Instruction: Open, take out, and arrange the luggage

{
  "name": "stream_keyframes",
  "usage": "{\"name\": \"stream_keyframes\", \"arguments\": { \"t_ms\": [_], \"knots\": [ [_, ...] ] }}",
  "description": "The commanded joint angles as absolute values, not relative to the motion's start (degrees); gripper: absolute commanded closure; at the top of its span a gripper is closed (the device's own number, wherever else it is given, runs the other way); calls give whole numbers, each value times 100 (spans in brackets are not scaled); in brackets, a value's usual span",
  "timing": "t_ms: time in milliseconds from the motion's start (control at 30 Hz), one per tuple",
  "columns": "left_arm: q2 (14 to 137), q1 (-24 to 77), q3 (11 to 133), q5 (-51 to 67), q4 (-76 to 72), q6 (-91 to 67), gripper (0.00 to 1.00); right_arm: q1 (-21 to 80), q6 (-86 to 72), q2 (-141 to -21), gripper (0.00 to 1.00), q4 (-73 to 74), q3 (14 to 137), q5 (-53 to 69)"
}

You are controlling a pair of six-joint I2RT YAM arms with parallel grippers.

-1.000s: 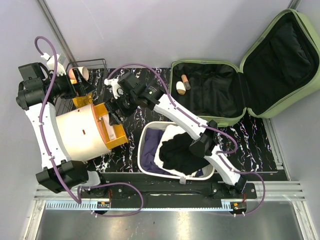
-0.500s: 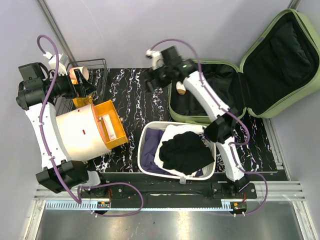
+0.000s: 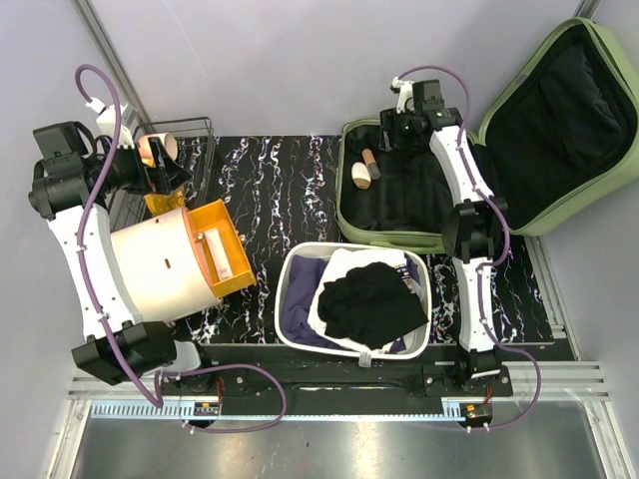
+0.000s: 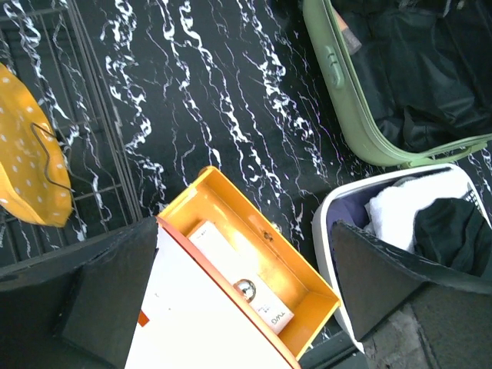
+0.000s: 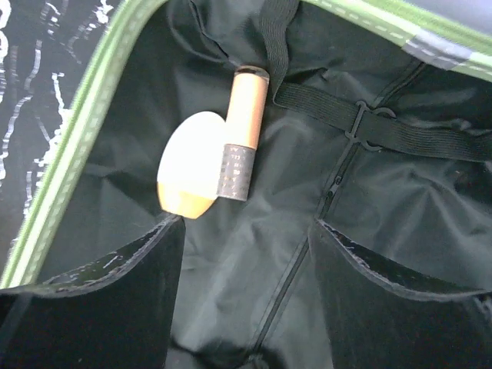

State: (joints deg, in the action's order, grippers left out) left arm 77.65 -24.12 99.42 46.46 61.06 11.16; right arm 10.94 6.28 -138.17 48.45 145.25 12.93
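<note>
The olive-green luggage (image 3: 399, 235) lies open at the back right, its lid (image 3: 559, 120) tipped back and its black lining (image 5: 369, 200) showing. On the lining rest a tan tube with a dark band (image 5: 242, 134) and a cream oval piece (image 5: 188, 173), touching each other. My right gripper (image 5: 244, 231) hangs open over the lining just short of them, with nothing between its fingers. In the top view the right gripper (image 3: 394, 128) is above the luggage's back edge. My left gripper (image 4: 244, 227) stands open high above the orange box, holding nothing.
An orange box (image 4: 254, 261) with a white carton and a silver ball sits at the left beside its white lid (image 3: 160, 264). A white bin (image 3: 290, 299) of dark and white clothes stands at the front. A wire basket (image 3: 190, 130) holds a yellow dotted item (image 4: 27, 161).
My right arm has swung from the orange box on the left across the table to above the open luggage. The left arm has barely moved.
</note>
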Motion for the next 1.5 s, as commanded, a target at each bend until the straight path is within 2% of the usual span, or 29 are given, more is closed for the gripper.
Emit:
{"name": "stream_keyframes", "arguments": {
  "t_ms": [0,533,1067,1167,1233,1300,1333,1467],
  "knots": [
    [7883,-2408,10415,4553,6099,1266,1,1178,791,-14229,29,4316,14661,1335],
    [7989,-2400,10257,4078,6258,1424,1,1187,510,-15249,39,3217,14669,1828],
    [8024,-2417,10134,3955,6258,1529,1,1362,422,-15512,54,3401,14704,2100],
    [7981,-2408,10099,3964,6267,1556,1,1362,431,-15478,67,3480,14766,2048],
    [7963,-2408,10081,3999,6258,1573,1,1371,413,-15390,81,3507,14757,1978],
    [7945,-2400,10064,4043,6258,1573,1,1380,387,-15233,88,3507,14748,1890],
    [7945,-2408,10063,4060,6258,1573,1,1371,378,-15179,99,3498,14757,1855],
    [7954,-2408,10064,4157,6223,1564,1,1371,422,-14820,100,3498,14757,1714]
  ]
}}
